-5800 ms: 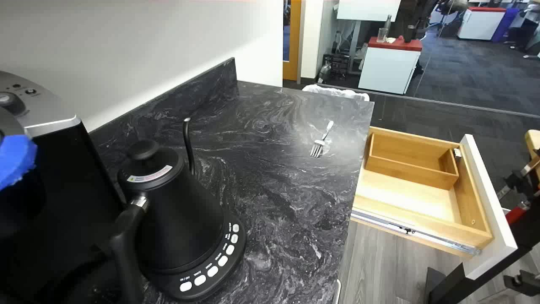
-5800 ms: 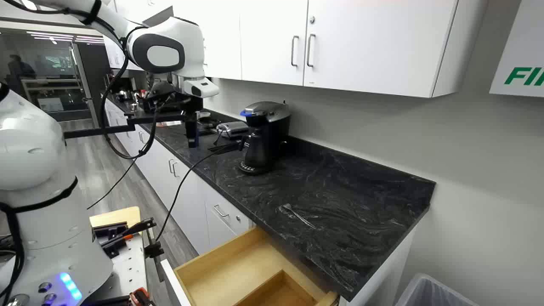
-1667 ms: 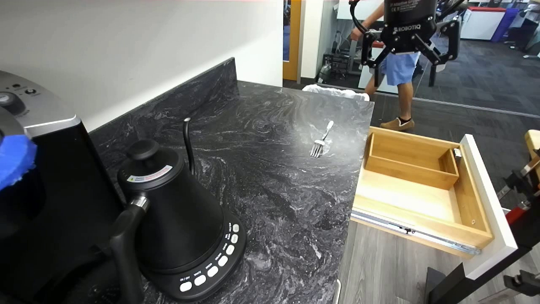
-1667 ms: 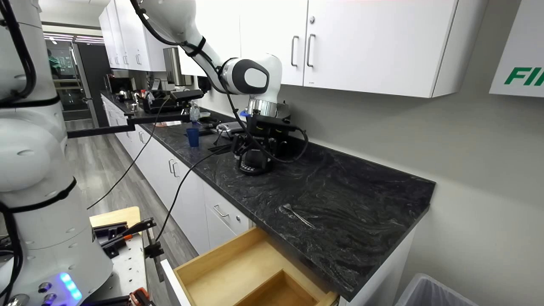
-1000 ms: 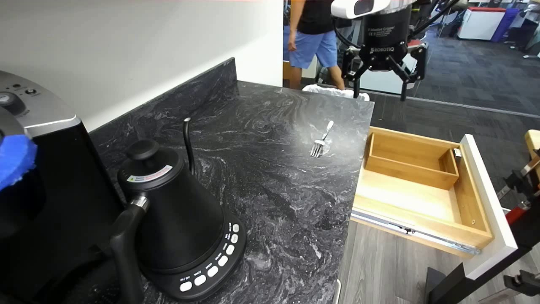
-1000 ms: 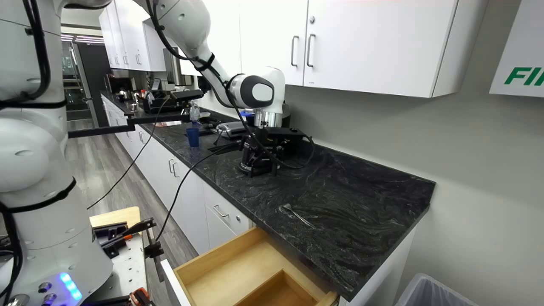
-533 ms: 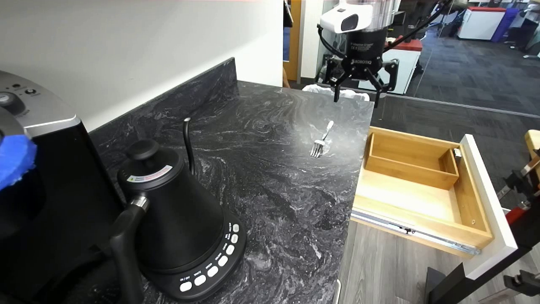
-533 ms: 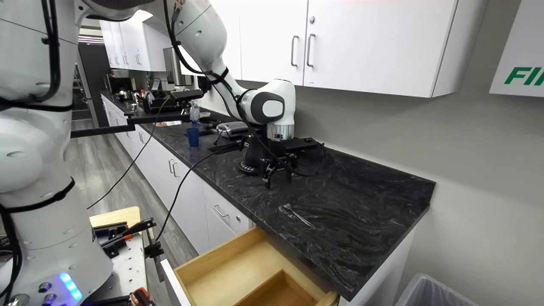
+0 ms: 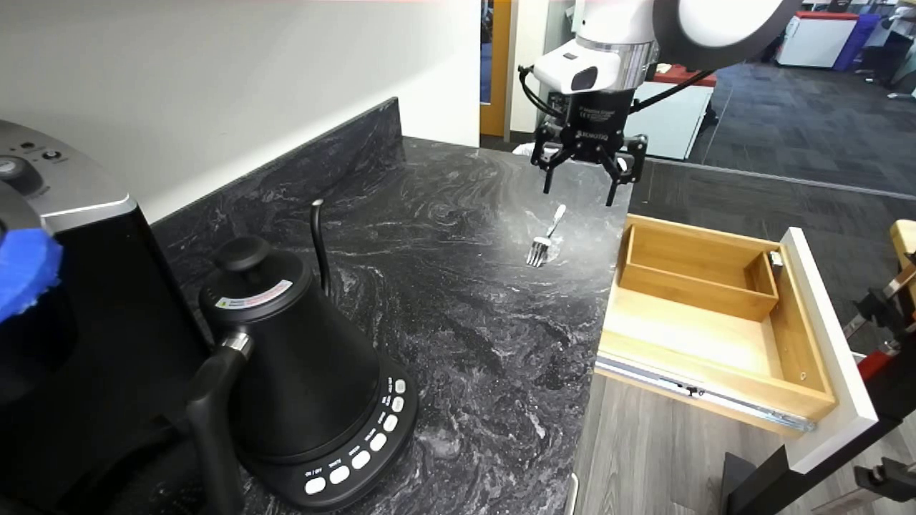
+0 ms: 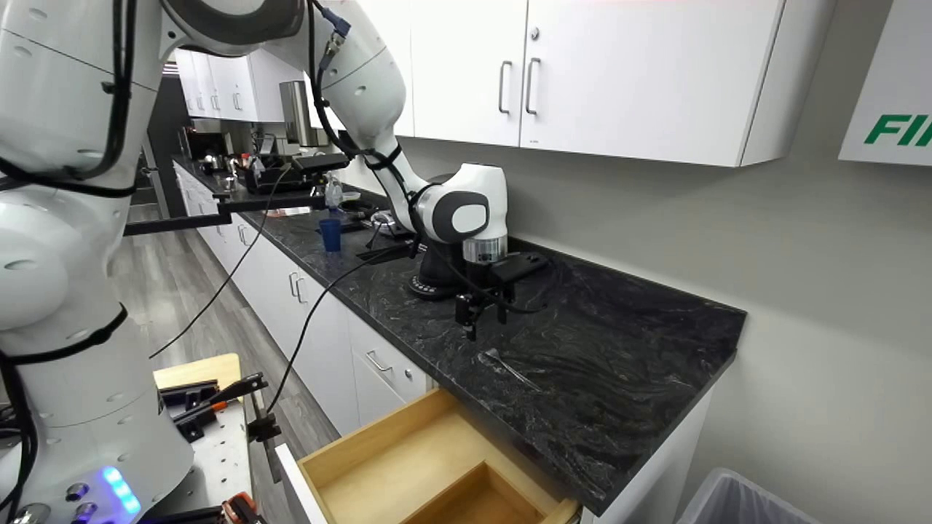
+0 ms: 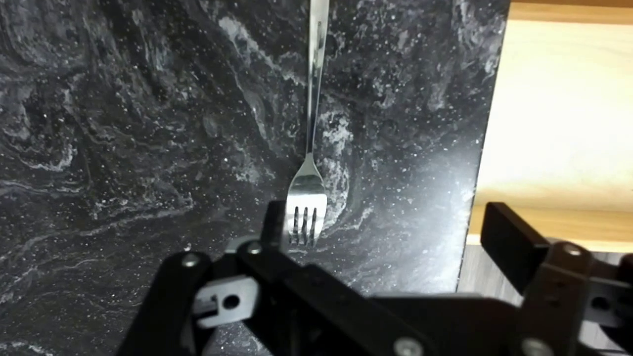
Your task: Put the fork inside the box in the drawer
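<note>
While the pincer [image 9: 579, 198] hovers, the fork [image 11: 311, 128] lies below, off-centre.

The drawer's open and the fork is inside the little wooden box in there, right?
Not quite: the wrist view shows the fork lying on the dark countertop. In both exterior views the drawer is indeed open, with the little wooden box inside it.

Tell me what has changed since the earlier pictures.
The gripper has come down and closer to the fork, jaws open; nothing was gripped or released. The fork on the counter, the open drawer with the box in it, and the black kettle stayed put.
</note>
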Tool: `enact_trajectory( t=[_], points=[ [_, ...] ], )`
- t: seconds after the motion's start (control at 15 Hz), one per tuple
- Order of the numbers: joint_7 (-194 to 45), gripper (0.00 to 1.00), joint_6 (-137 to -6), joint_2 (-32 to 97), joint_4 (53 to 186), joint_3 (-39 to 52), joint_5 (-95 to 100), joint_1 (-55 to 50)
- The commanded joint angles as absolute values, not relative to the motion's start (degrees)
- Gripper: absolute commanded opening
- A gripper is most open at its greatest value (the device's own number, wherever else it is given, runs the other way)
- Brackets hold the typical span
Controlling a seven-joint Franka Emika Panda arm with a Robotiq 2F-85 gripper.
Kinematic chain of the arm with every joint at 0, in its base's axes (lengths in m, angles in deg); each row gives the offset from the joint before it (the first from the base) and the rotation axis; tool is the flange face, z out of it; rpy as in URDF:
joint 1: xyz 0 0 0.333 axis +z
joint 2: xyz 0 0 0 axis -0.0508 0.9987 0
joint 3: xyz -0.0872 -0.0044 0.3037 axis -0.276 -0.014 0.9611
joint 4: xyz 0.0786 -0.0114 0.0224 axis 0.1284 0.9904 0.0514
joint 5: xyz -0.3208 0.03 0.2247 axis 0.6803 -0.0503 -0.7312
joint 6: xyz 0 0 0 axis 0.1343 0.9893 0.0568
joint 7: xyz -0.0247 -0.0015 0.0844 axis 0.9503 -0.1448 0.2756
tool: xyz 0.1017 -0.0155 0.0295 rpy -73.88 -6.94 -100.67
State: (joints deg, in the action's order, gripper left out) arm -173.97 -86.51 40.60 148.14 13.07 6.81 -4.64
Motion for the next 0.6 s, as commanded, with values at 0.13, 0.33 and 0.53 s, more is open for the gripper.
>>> enact_trajectory(
  t=[0.13,0.33,0.53],
  points=[
    [-178.5,1.0,-92.9,44.9,146.7,16.0,7.5,-7.8],
    [-179.5,1.0,-95.1,46.9,145.6,16.4,8.1,-8.0],
    [-178.7,1.0,-95.9,48.7,144.1,15.0,10.0,-7.1]
  ],
)
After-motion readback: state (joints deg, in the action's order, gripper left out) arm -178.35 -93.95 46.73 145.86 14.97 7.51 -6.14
